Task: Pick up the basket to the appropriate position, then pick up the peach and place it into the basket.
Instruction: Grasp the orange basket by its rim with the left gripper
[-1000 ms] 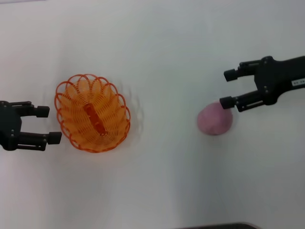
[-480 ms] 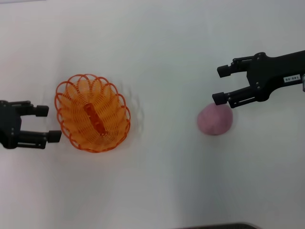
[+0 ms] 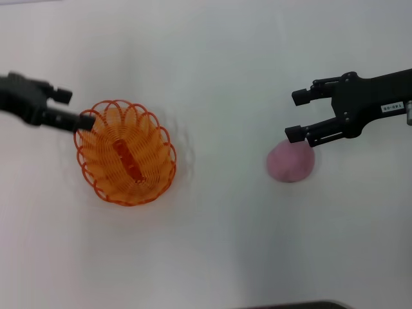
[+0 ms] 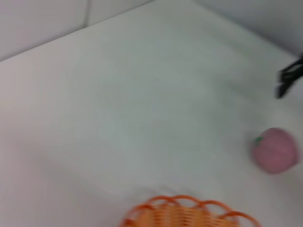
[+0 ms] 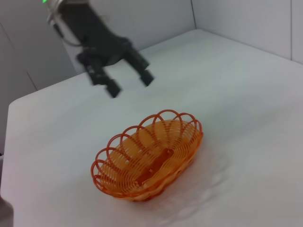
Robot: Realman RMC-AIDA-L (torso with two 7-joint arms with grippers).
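Note:
The orange wire basket (image 3: 125,153) sits on the white table (image 3: 219,64), left of centre; it also shows in the right wrist view (image 5: 149,154) and its rim in the left wrist view (image 4: 187,213). My left gripper (image 3: 76,107) is open, raised over the basket's far-left rim; it shows in the right wrist view (image 5: 128,82) above the table. The pink peach (image 3: 291,161) lies at the right, also in the left wrist view (image 4: 275,150). My right gripper (image 3: 295,116) is open, just beyond the peach's far side, empty.
A dark edge (image 3: 296,305) shows at the near side of the table. Grey walls (image 5: 142,19) stand behind the table in the right wrist view.
My left gripper has risen and moved from beside the basket's near-left side to over its far-left rim. My right gripper shifted slightly left, then held still.

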